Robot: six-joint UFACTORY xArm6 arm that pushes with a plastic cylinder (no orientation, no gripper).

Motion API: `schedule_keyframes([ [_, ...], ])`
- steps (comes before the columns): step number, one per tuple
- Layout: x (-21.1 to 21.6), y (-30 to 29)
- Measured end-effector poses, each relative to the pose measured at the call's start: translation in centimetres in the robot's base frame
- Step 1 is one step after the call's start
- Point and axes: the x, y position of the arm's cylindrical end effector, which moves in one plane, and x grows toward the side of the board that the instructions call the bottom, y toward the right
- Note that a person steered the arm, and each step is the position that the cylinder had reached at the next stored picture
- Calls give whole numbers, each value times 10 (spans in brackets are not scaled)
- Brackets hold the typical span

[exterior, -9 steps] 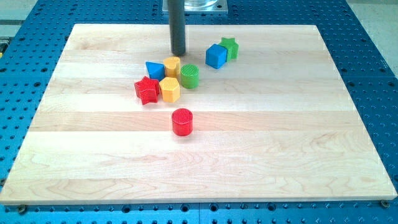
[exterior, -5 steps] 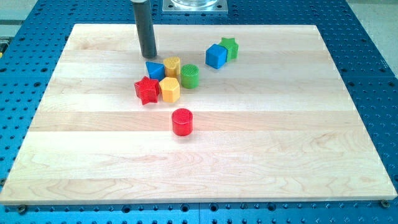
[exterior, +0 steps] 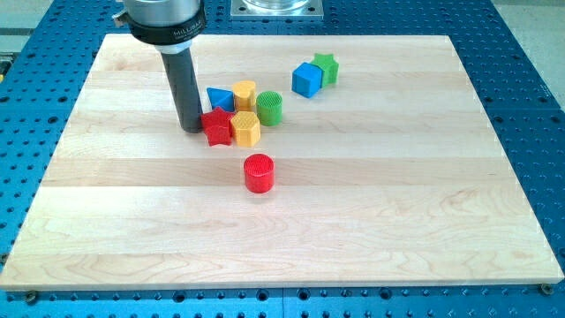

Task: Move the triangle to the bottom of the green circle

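Note:
The blue triangle (exterior: 220,98) lies left of centre near the view's top, touching a yellow heart (exterior: 244,93). The green circle (exterior: 269,108) stands just right of that heart. My tip (exterior: 191,126) rests on the board at the left side of the red star (exterior: 215,126), touching or nearly touching it, and below-left of the triangle. A yellow hexagon (exterior: 243,127) sits against the star's right side, below the yellow heart and lower left of the green circle.
A red cylinder (exterior: 259,172) stands alone below the cluster. A blue cube (exterior: 306,79) and a green star (exterior: 326,67) sit together at the upper right. The wooden board (exterior: 353,203) lies on a blue perforated table (exterior: 530,106).
My tip moved left from above the yellow heart, then toward the camera to the red star's left side. The red star and yellow hexagon have shifted slightly to the right.

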Motion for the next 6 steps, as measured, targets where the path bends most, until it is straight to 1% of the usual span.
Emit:
schedule_keyframes([
  [2, -5, 0],
  [3, -26, 0],
  [4, -35, 0],
  [6, -37, 10],
])
